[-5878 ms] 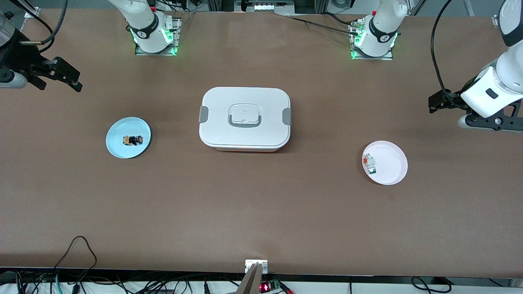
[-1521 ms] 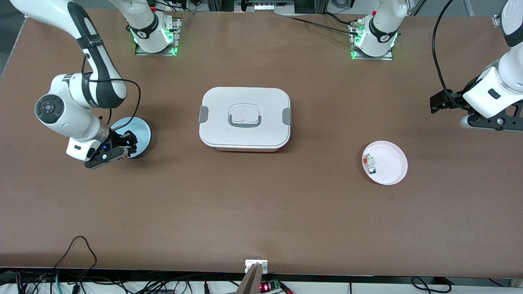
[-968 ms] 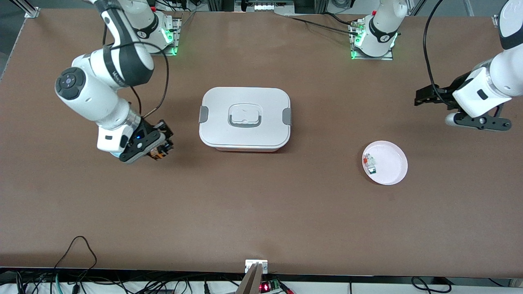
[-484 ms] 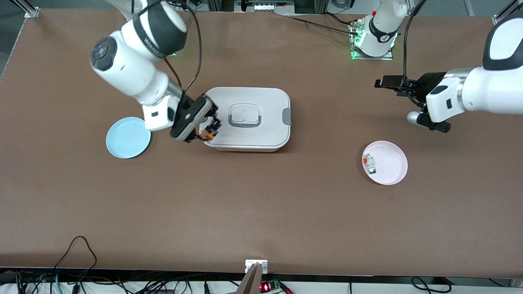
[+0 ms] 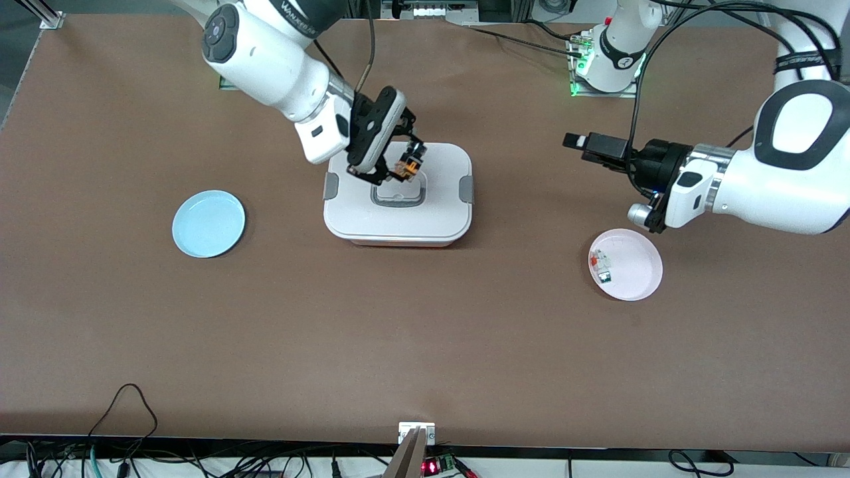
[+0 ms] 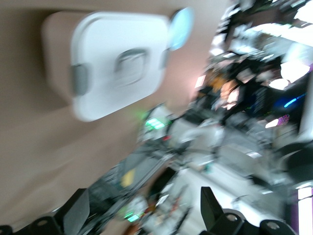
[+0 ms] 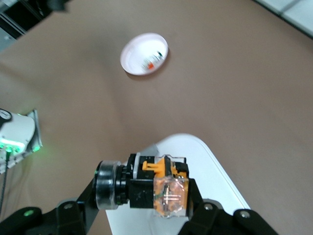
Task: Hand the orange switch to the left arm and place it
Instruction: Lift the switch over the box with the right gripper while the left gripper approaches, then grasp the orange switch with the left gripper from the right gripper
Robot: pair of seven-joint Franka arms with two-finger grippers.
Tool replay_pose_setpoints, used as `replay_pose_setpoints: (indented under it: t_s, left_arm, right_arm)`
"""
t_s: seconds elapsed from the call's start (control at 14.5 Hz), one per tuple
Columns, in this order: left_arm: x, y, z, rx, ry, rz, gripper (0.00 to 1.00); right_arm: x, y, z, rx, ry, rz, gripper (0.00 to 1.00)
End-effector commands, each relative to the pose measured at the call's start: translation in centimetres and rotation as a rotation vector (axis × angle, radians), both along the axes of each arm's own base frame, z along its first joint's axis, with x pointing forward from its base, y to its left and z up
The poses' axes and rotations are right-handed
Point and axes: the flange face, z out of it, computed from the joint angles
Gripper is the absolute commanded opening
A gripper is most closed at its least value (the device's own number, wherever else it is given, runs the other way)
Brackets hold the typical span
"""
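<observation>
So the right hand (image 5: 406, 161) is up in the air over the lid of the white box (image 5: 397, 219), clamped tight on the orange switch (image 5: 409, 164). The left hand (image 5: 575, 141) hangs over bare counter (image 5: 425, 345) toward the left arm's end, fingers spread with nothing in them, above the stretch between the box and the white plate (image 5: 634, 272). The blue plate (image 5: 208, 223) sits toward the right arm's end.

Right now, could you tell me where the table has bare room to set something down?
The brown table is bare nearer the camera than the large white latched box, between the round blue plate and pink plate. The right tool crowds the box.
</observation>
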Motion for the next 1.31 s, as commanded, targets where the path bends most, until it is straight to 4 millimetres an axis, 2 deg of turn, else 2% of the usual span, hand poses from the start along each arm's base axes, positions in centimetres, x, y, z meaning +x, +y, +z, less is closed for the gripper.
replay_pose_setpoints:
  t_s: [0.0, 0.14, 0.35, 0.55, 0.69, 0.83, 1.11, 1.24]
  left_arm:
    - [0.0, -0.7, -1.9, -0.169, 0.075, 0.144, 1.0]
    - [-0.5, -1.2, -3.2, -0.257, 0.083, 0.193, 1.0]
    - [-2.8, -3.4, -6.6, -0.419, 0.083, 0.263, 1.0]
    - [-5.2, -5.2, -9.6, -0.536, 0.064, 0.303, 1.0]
    - [-6.6, -7.1, -9.3, -0.587, 0.089, 0.316, 1.0]
    - [-8.0, -8.5, -10.0, -0.616, 0.097, 0.318, 1.0]
    - [-9.6, -8.5, -10.6, -0.665, 0.146, 0.273, 0.99]
    - [-9.7, -8.5, -10.6, -0.667, 0.146, 0.272, 0.97]
  right_arm:
    - [-2.0, 2.9, 1.2, 0.085, -0.025, 0.019, 0.06]
    - [-3.6, 5.1, 2.0, 0.153, -0.049, 0.001, 0.05]
    - [-5.0, 7.1, 2.5, 0.208, -0.103, -0.023, 0.05]
    - [-6.2, 8.8, 2.0, 0.244, -0.107, -0.04, 0.05]
    - [-7.2, 9.7, 2.5, 0.262, -0.124, -0.046, 0.05]
    - [-7.3, 9.8, 2.5, 0.263, -0.126, -0.044, 0.05]
    - [-7.3, 9.8, 2.4, 0.261, -0.126, -0.043, 0.05]
    - [-7.3, 9.8, 2.5, 0.262, -0.126, -0.044, 0.05]
